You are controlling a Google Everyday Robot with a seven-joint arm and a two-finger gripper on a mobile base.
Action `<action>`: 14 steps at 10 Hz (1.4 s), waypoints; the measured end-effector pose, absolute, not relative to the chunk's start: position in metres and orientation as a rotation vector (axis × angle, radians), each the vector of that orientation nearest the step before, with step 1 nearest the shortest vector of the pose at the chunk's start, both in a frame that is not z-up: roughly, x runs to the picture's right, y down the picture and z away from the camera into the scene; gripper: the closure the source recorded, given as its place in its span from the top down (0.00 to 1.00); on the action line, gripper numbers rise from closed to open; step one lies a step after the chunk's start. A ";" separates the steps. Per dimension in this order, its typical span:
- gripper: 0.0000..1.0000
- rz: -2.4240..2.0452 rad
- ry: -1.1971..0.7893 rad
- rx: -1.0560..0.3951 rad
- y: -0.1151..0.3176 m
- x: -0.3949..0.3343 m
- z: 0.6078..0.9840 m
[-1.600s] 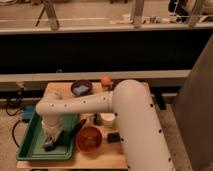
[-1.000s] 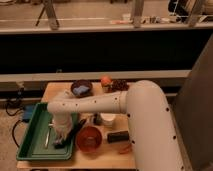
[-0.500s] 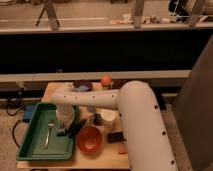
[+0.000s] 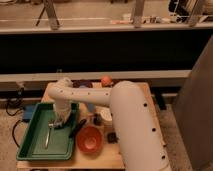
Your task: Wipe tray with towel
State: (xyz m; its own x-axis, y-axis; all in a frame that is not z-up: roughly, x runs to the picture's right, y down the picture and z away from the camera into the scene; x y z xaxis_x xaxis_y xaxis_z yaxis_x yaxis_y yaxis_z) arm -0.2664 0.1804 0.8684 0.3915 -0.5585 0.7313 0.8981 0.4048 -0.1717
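Note:
The green tray (image 4: pixel 30 147) lies on the left part of the wooden table. My gripper (image 4: pixel 59 121) reaches down into the tray near its right wall, at the upper middle. It is shut on a small pale towel (image 4: pixel 54 124) that rests against the tray floor. A thin grey utensil (image 4: pixel 47 138) lies on the tray floor just left of and below my gripper's fingers. My white arm (image 4: pixel 125 115) sweeps in from the lower right and hides the middle of the table.
An orange bowl (image 4: pixel 90 140) sits right of the tray, with a dark stick (image 4: pixel 77 128) between them. A white cup (image 4: pixel 106 116), a black item (image 4: pixel 112 136), an orange fruit (image 4: pixel 106 80) and a dark bowl (image 4: pixel 83 85) stand on the table. A blue object (image 4: pixel 29 112) lies on the floor at the left.
My gripper has moved with the towel from the near part of the tray up toward its far right side, and the arm has shifted along with it.

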 end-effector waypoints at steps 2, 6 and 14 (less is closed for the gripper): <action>0.00 -1.022 -0.690 -0.608 0.182 -0.282 0.867; 0.00 -1.067 -0.737 -0.651 0.229 -0.296 0.842; 0.00 -1.068 -0.737 -0.691 0.264 -0.281 0.794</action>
State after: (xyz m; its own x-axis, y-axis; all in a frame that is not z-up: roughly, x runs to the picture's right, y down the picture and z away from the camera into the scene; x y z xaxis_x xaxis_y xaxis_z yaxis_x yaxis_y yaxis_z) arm -0.2812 0.2635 0.7939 0.2992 -0.5108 0.8059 0.9348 0.3262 -0.1404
